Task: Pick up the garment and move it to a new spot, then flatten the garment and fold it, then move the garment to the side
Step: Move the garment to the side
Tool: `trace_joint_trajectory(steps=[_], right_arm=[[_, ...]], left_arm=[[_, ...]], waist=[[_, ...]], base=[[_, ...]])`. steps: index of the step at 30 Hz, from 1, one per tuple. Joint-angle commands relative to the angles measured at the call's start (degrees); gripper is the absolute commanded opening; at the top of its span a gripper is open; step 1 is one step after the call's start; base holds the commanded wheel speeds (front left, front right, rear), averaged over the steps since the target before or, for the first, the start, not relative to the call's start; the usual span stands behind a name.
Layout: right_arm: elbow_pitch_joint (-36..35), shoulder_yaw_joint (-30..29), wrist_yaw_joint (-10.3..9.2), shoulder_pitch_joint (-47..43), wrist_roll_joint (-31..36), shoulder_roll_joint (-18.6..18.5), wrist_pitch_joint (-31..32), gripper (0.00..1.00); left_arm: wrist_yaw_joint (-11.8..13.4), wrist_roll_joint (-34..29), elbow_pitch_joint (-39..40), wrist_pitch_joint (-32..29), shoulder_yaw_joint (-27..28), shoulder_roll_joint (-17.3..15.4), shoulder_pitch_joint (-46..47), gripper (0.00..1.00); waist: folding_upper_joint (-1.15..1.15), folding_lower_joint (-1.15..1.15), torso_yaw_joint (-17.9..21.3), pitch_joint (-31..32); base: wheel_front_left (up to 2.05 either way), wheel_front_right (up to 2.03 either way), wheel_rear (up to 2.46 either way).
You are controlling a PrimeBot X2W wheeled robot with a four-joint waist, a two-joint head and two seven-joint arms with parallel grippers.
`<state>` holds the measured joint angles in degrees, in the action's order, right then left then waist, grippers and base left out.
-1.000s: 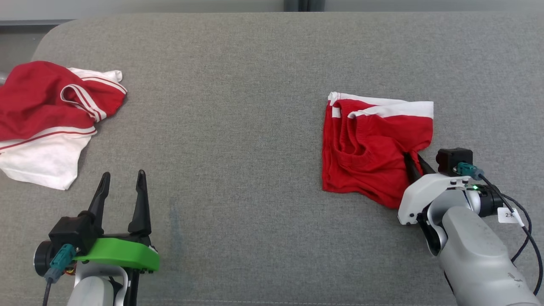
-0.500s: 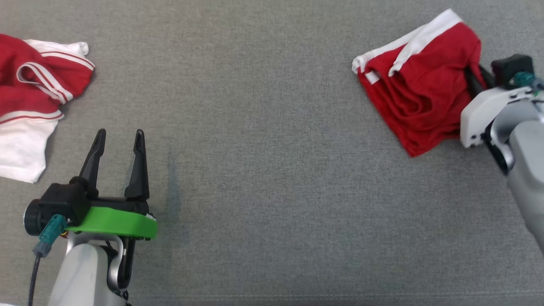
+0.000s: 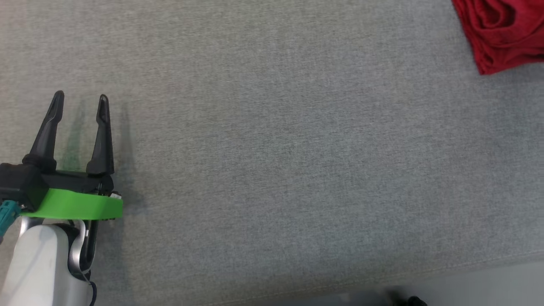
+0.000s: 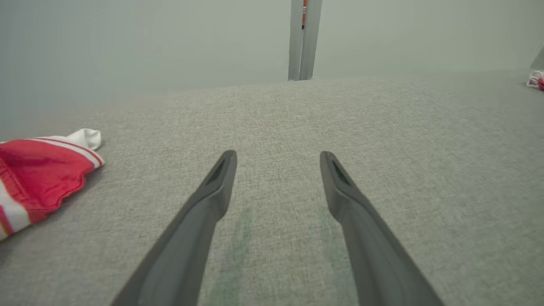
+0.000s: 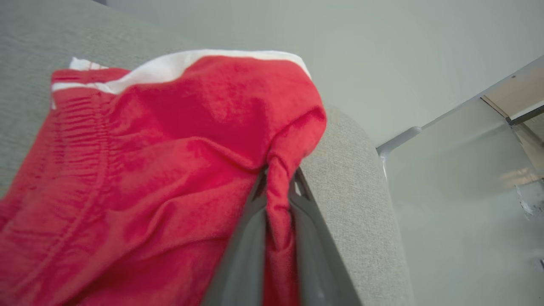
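my right pincer (image 5: 279, 185) is clenched on the bunched red-and-white cloth garment (image 5: 170, 140) at the right corner of the grey woven cushion (image 3: 272, 148); my left pincer (image 3: 79, 100) gapes over its left side. i judge this the move aside: next, lay it down and release.

A grey fabric surface (image 3: 272, 148) meets a pale wall (image 4: 148, 38) under even light.

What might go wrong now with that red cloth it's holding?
The right end effector pinches only a thin fold of the red-and-white fabric garment, so the cloth may slip free. The garment lies near the rounded edge of the grey upholstered surface, so it might slide off. It is bunched and wrinkled, and dragging may rumple it further.
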<state>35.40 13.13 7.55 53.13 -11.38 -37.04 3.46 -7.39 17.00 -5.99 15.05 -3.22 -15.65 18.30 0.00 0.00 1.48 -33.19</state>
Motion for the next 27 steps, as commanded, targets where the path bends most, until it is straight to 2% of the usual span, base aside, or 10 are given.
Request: trace_joint_trajectory(steps=[1,10,15,22,23,24,27], right_arm=[[-1.2,-0.8,-0.13,0.6,-0.6,-1.1,0.6,0.0],[-6.6,-5.2,-0.13,2.2,-0.3,-3.3,4.4,0.0],[-6.5,-6.4,-0.13,3.8,0.3,-4.8,6.0,0.0],[-5.8,-7.9,-0.13,5.0,1.5,-4.4,7.3,0.0],[-5.7,-8.3,-0.13,5.2,1.8,-4.2,7.4,0.42],[-5.2,-9.1,-0.13,5.3,2.0,-3.9,7.6,1.0],[-4.7,-9.7,-0.13,5.5,3.6,-3.5,6.6,1.0]], left_arm=[[-0.1,-0.3,0.5,0.2,0.0,-1.0,-0.4,1.0],[0.5,-0.4,6.6,-2.1,0.8,-4.0,-2.0,1.0],[0.8,-0.1,9.4,-3.2,0.9,-4.7,-2.5,1.0],[1.3,0.2,11.1,-3.6,1.1,-5.2,-2.9,1.0],[1.4,0.2,11.2,-3.7,1.0,-5.1,-2.9,1.0],[1.4,0.2,11.4,-3.7,0.9,-5.1,-3.0,1.0],[1.4,0.4,11.0,-3.6,0.8,-5.2,-3.0,1.0]], waist=[[0.0,0.0,4.3,-3.3],[0.0,0.0,6.7,-4.7],[0.0,0.0,6.5,-5.3],[0.0,0.0,6.2,-6.1],[0.0,0.0,6.1,-6.2],[0.0,0.0,6.1,-6.2],[0.0,0.0,6.0,-6.0]], base=[[0.0,0.0,0.0],[0.0,0.0,0.0],[0.0,0.0,0.0],[0.0,0.0,0.0],[0.0,0.0,0.0],[0.0,0.0,0.0],[0.0,0.0,0.0]])
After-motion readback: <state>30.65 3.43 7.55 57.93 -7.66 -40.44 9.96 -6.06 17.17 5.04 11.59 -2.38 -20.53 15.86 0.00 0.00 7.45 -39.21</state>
